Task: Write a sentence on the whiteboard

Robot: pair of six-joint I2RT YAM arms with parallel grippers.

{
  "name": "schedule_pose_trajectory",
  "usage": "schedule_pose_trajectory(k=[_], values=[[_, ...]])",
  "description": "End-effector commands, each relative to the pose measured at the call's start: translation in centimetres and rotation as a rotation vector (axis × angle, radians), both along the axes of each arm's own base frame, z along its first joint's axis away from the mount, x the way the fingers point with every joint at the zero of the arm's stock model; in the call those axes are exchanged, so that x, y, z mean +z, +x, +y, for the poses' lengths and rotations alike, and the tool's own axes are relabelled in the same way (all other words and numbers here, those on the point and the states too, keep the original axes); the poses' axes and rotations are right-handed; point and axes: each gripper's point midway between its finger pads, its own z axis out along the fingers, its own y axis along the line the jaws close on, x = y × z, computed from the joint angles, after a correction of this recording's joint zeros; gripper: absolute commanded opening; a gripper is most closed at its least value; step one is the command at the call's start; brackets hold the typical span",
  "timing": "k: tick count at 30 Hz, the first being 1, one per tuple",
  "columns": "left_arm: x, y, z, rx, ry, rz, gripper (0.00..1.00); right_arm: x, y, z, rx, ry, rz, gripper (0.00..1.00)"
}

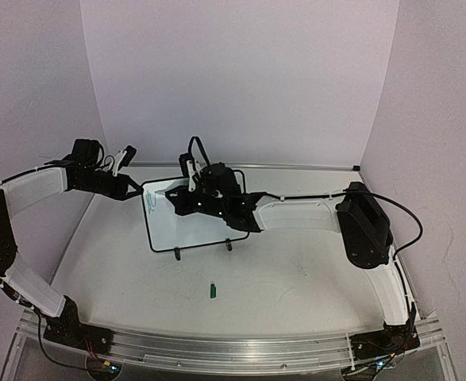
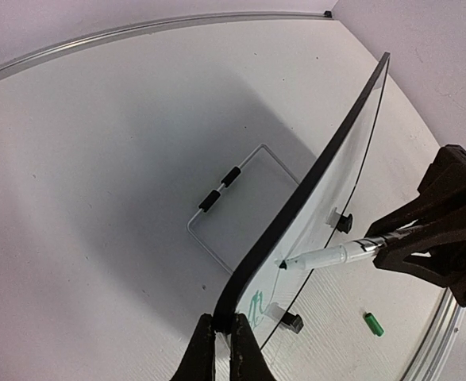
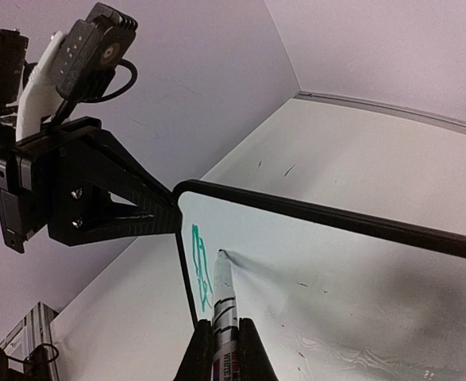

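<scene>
Right gripper pinching a marker, tip against the whiteboard.
Left gripper clamps the board's black-framed corner. Standing on the table, it looks light, stiff, glossy and easily tipped, so the frame edge seems the safest hold. The green sentence is barely begun.

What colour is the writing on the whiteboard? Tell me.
Green; the writing shows best in the right wrist view.
</scene>
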Motion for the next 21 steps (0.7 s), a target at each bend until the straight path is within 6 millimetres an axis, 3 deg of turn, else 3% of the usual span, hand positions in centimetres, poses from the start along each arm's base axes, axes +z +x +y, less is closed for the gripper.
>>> schedule_pose_trajectory(k=[1,6,12,21], values=[[2.0,0.3,0.3,-0.004,0.018,-0.094,0.00,5.5,1.6,-1.0,-0.064,0.084,-0.078,0.00],[2.0,0.3,0.3,-0.002,0.020,-0.093,0.00,6.5,1.0,-0.7,-0.023,0.100,-0.098,0.00],[1.9,0.4,0.5,0.003,0.025,-0.093,0.00,7.5,-1.3,-1.1,0.074,0.144,-0.109,0.00],[1.9,0.4,0.5,0.006,0.027,-0.094,0.00,4.7,-1.8,-1.3,0.084,0.099,-0.068,0.00]])
